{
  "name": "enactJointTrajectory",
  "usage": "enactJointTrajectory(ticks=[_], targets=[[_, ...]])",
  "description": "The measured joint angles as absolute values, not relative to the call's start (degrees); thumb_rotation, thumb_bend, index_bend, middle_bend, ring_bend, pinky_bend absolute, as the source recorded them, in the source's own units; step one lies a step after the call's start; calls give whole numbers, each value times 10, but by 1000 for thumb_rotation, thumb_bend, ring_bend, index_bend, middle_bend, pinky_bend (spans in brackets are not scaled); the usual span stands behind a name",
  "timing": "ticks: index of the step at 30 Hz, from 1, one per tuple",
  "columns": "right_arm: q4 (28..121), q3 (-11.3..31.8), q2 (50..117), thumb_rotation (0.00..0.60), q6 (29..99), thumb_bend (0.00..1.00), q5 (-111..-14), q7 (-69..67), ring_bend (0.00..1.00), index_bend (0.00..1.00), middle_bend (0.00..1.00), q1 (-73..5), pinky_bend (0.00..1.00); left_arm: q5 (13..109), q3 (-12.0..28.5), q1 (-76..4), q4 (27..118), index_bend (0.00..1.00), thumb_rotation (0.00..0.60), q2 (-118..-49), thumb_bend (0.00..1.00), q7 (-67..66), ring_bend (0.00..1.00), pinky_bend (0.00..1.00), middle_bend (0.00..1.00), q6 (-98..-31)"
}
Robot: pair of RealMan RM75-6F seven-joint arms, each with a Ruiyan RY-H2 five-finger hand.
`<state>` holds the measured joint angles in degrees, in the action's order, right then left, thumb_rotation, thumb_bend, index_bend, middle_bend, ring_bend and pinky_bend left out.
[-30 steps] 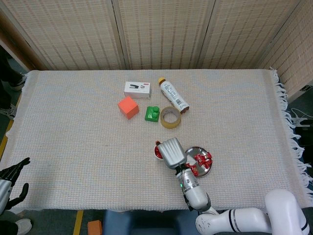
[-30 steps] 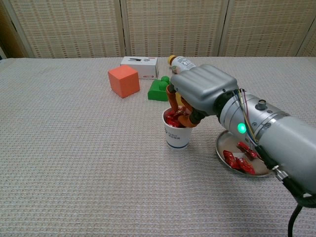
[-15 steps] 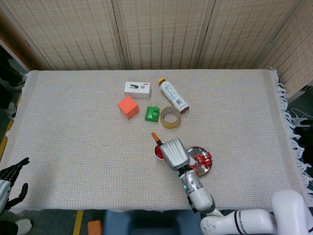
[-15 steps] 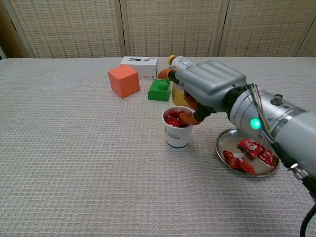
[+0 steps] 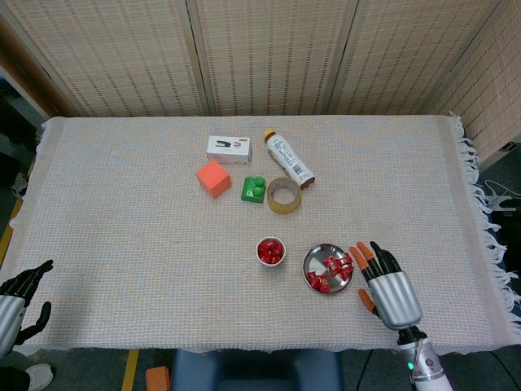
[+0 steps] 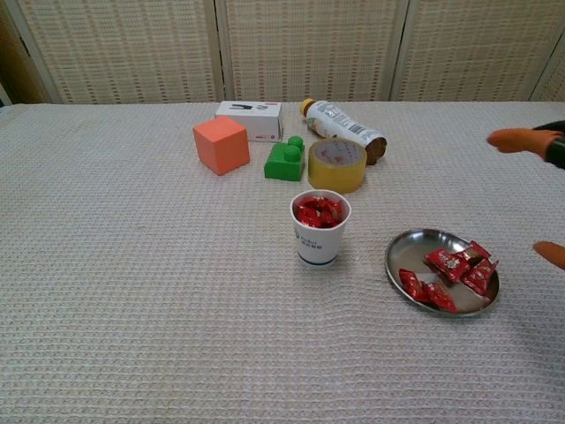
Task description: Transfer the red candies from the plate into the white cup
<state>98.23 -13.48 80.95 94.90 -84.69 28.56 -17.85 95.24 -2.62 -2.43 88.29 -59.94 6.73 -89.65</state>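
Head view shows the right robot hand low at the right, just beside the round silver metal plate, its orange-tipped fingers spread apart and holding nothing. In the chest view only two orange fingertips of that hand reach in from the right edge, apart from the plate. Several red wrapped candies lie on the plate's right half. The white paper cup stands upright just left of the plate, near but not touching it, with more red candies piled inside up to its rim. Farther back on the cloth-covered bench sit an orange cube, a green toy brick, a roll of yellowish tape lying flat, a white stapler box, and a plastic bottle on its side. The left robot hand is at the lower left corner, over the bench's edge, its dark fingers loosely apart and grasping nothing.
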Motion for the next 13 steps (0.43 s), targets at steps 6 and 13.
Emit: enactJointTrajectory(ticks=[6, 13], targets=[[882, -169, 775, 600, 1011, 205, -884, 209, 0, 0, 0, -80, 0, 943, -18, -27, 879, 0, 600, -611, 504, 50, 32, 228, 51, -894], [886, -163, 734, 600, 1051, 205, -925, 155, 0, 0, 0, -49, 0, 946, -20, -26, 880, 0, 600, -617, 499, 30, 29, 200, 50, -896]])
